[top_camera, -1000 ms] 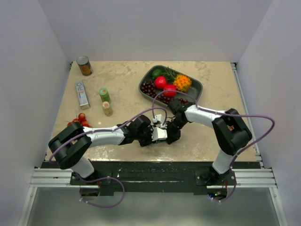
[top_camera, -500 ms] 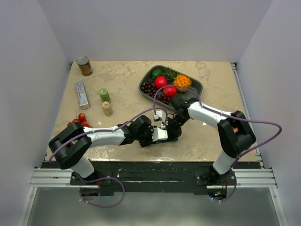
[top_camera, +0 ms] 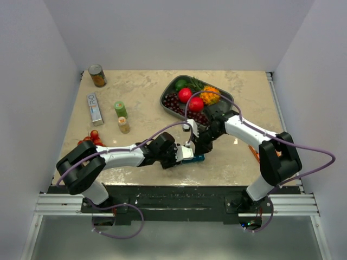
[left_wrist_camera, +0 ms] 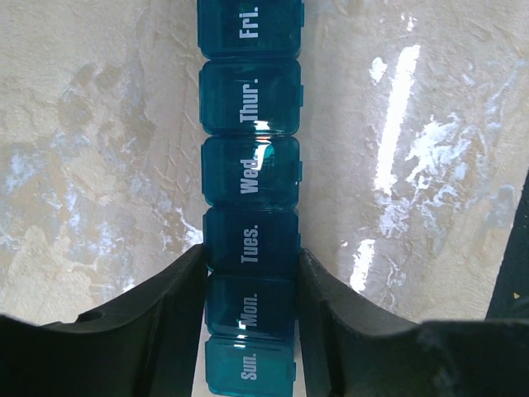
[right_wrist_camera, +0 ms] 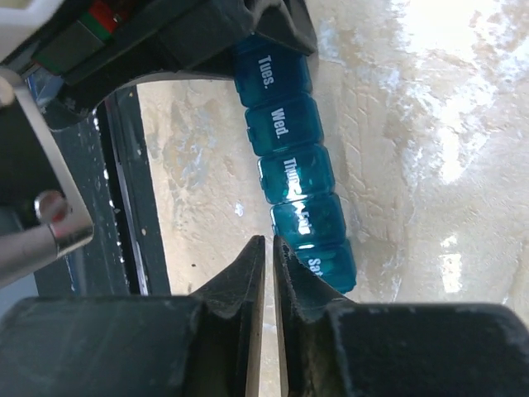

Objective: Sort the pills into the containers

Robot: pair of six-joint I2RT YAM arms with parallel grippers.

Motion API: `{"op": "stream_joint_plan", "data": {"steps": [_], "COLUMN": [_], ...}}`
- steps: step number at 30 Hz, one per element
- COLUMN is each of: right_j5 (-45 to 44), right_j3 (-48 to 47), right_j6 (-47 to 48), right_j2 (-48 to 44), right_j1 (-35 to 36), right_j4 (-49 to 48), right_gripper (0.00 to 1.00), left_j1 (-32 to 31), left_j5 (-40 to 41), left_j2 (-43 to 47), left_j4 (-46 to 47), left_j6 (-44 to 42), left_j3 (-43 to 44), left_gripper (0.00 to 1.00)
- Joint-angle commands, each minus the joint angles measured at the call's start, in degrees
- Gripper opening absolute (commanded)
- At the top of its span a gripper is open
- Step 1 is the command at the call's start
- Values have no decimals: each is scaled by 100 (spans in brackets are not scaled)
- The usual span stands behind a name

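Organiser: the teal organiser (left_wrist_camera: 252,174) lies flat on the counter (top_camera: 141,92), front centre, close to the near edge. The lids from Sun. to Fri. in the left wrist view are all shut.
Grasp: the left fingers (left_wrist_camera: 165,306) are clamped on the organiser's two long sides at the Mon. and Tues. cells. The Sun. end sits back between them.
Free end: Wed. through Sat. stick out past the left fingers, with nothing on top of them.
Right arm: the right fingers (right_wrist_camera: 240,289) are pressed together with only a sliver of gap and nothing between them. Their tips are over the Fri. and Sat. cells; contact cannot be told.
Room: bare counter runs along both long sides of the organiser. On one side the dark front rail is near.
Pill bottle: the pill bottle (top_camera: 124,125), with tan contents, stands upright on the left half, well apart from the organiser. Single pills are too small to make out.
Left half: a green bottle (top_camera: 120,109) stands just behind the pill bottle. A box (top_camera: 95,108) lies beside them and a can (top_camera: 97,75) stands in the far corner.
Right half: a fruit tray (top_camera: 227,100) sits at the back, behind the right arm.
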State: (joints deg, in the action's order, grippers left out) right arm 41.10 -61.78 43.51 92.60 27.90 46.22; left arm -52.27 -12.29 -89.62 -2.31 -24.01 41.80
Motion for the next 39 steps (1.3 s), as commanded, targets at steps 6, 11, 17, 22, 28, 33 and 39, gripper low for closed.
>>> {"op": "stream_joint_plan", "data": {"steps": [6, 11, 17, 22, 28, 33, 39], "right_j5": [153, -190, -506, -1260, -1833, -2973, -3372], "right_j3": [-19, -132, -852, -1405, -2266, -2585, -2374], "right_j6": [-149, -220, -579, -1753, -3451, -4481, -4860], "right_j2": [-821, -1681, -2623, -3203, -3493, -3740, -4030], "right_j1": [-803, -1102, -1735, -2034, -2535, -2676, -2676], "right_j4": [-192, -157, -95, -533, -851, -1035, -1062], "right_gripper": [26, 41, 71, 99, 99, 99, 99], "left_j1": [6, 6, 304, 1183, 1711, 1703, 1711], "left_j5": [447, 482, 457, 473, 1097, 1124, 1360], "left_j2": [322, 1200, 2492, 3495, 3733, 3882, 4172], "left_j4": [-200, -156, -51, -182, -1596, -2255, -2731], "left_j6": [651, 906, 1556, 2670, 3569, 3702, 3632], "left_j3": [530, 584, 610, 1047, 2610, 3255, 3405], "left_gripper": [64, 93, 99, 99, 99, 99, 99]}}
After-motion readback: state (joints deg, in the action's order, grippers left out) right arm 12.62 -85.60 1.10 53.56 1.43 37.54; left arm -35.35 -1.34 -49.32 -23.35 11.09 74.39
